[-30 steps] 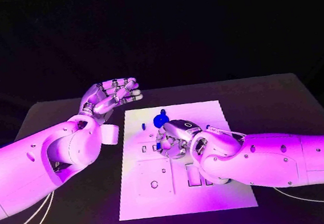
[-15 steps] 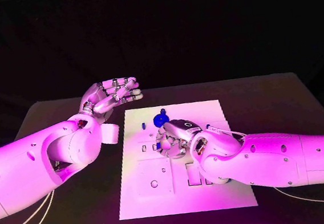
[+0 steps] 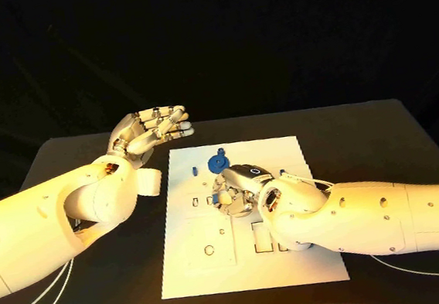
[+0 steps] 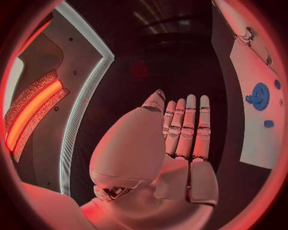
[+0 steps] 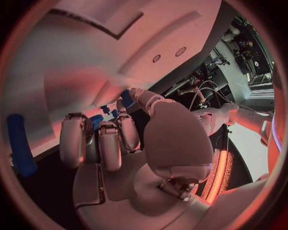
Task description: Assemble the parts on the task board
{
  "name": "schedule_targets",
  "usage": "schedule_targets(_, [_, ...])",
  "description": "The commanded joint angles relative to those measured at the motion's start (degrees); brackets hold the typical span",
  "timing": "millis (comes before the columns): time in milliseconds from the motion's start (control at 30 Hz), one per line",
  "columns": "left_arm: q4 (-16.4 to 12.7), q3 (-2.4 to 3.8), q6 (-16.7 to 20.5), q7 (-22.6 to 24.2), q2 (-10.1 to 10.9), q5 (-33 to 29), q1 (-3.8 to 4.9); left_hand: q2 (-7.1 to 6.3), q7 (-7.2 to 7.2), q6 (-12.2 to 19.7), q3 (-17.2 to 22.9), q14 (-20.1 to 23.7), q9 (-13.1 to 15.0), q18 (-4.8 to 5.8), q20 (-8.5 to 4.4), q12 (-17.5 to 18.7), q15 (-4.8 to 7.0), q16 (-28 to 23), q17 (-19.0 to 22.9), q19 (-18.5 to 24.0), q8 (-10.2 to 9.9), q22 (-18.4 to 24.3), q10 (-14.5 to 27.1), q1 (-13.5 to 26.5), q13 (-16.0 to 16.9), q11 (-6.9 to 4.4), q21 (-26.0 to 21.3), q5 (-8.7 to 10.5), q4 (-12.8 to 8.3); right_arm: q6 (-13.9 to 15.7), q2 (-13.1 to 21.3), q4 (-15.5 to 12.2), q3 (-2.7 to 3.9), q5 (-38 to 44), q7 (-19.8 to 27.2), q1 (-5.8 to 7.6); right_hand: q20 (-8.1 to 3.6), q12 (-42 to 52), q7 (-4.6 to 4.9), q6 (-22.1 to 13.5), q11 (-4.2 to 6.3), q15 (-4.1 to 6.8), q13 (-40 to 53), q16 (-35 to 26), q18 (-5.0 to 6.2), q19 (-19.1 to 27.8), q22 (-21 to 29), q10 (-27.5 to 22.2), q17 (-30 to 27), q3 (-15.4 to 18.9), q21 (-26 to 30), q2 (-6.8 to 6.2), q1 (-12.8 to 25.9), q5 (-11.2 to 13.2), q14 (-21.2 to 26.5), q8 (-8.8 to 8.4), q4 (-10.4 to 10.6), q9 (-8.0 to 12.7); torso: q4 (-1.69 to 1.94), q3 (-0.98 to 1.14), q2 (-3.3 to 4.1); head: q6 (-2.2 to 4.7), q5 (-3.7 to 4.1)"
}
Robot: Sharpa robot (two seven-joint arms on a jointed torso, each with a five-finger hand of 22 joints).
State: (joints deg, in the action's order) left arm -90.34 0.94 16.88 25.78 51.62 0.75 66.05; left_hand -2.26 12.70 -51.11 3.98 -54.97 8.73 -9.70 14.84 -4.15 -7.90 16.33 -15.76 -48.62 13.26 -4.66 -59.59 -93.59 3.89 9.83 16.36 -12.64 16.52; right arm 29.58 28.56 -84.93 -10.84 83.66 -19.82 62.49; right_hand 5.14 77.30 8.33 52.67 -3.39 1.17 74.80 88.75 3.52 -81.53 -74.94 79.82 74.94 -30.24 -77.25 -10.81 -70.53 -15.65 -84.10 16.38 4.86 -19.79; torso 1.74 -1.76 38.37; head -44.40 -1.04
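Note:
The white task board [image 3: 209, 267] lies in the middle of the black table. A blue gear [image 3: 219, 162] stands near its far end, with a small blue part [image 3: 194, 171] beside it. My right hand [image 3: 238, 192] hovers over the board just in front of the gear. Its fingers [image 5: 99, 141] curl over a small blue part [image 5: 96, 120], and the thumb tip meets blue [image 5: 126, 98] too. My left hand [image 3: 154, 129] hovers above the table beyond the board's far left corner. That hand's fingers [image 4: 186, 124] are straight and hold nothing. The gear [image 4: 259, 96] also shows on the board [image 4: 255, 139] in the left wrist view.
A small blue part [image 5: 21, 143] lies on the board close to my right hand. Slots and holes [image 3: 209, 249] mark the board's near half. Bare black table [image 3: 365, 144] surrounds the board on both sides.

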Motion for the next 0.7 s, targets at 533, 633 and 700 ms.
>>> schedule_targets(533, [0.14, 0.03, -1.39, 0.11, -0.09, 0.07, 0.03, 0.08, 0.35, -0.03, 0.35, 0.50, 0.04, -0.84, 0.20, 0.36, -0.08, -0.35, -0.07, 0.22, -0.37, 0.05, -0.06, 0.51, -0.04, 0.35, -0.36, -0.17, 0.08, -1.27, -0.13, 0.14, -0.05, -0.11, 1.07, -0.07, 0.58, -1.60, 0.68, -2.03, -0.61, -0.96, -1.61, -0.40, 0.38, 1.01, -1.83, -1.83, 9.84, -0.35, 1.16, -1.61, 0.24, -0.29, -4.74, -1.47, 0.25, 0.67, 0.00, 0.00, 0.03, 0.09, 0.03])
schedule_targets(633, [0.17, 0.03, -1.40, 0.09, -0.10, 0.08, 0.03, 0.08, 0.35, -0.03, 0.35, 0.50, 0.04, -0.84, 0.20, 0.36, -0.08, -0.35, -0.07, 0.22, -0.37, 0.05, -0.06, 0.51, -0.04, 0.35, -0.36, -0.17, 0.08, -1.05, -0.11, 0.13, -0.05, -0.12, 1.10, -0.07, 0.63, -1.63, 0.73, -2.12, -0.66, -1.01, -1.65, -0.42, 0.37, 1.00, -1.85, -1.87, 9.79, -0.27, 1.15, -1.77, 0.36, -0.28, -4.73, -1.56, 0.34, 0.71, 0.01, 0.00, 0.02, 0.10, 0.06])
schedule_targets(700, [0.18, 0.03, -1.41, 0.09, -0.11, 0.09, 0.03, 0.08, 0.35, -0.03, 0.35, 0.50, 0.04, -0.84, 0.20, 0.36, -0.08, -0.35, -0.07, 0.22, -0.37, 0.05, -0.06, 0.51, -0.04, 0.35, -0.36, -0.17, 0.08, -0.94, -0.10, 0.12, -0.05, -0.12, 1.09, -0.07, 0.67, -1.67, 0.76, -2.20, -0.69, -1.05, -1.69, -0.42, 0.40, 1.05, -1.77, -1.90, 9.80, -0.19, 1.25, -1.91, 0.45, -0.27, -4.73, -1.64, 0.42, 0.75, 0.01, 0.01, 0.02, 0.11, 0.07])
